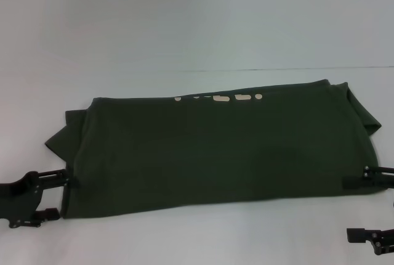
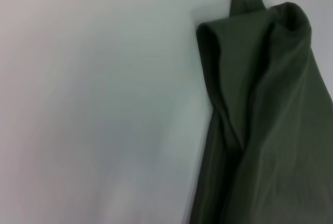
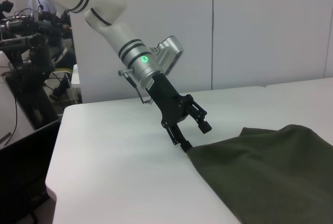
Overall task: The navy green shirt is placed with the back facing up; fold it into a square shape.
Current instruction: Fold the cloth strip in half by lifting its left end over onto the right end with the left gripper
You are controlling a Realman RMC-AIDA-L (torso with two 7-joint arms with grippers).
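The navy green shirt [image 1: 215,148] lies across the white table [image 1: 184,240], folded lengthwise into a wide band. Cream lettering [image 1: 225,98] peeks out along its far fold, and a sleeve [image 1: 61,135] sticks out at the left end. My left gripper [image 1: 58,196] is at the shirt's near-left corner, open; one finger [image 3: 182,143] touches the cloth edge and the other stands clear of it. My right gripper [image 1: 357,208] is well above the near-right corner, open, clear of the cloth. The left wrist view shows rumpled shirt [image 2: 270,130] layers and bare white tabletop.
In the right wrist view the table's edge [image 3: 54,182] drops off beyond the left arm [image 3: 104,15], with equipment racks [image 3: 31,52] past it. Bare white tabletop [image 1: 197,31] lies behind the shirt.
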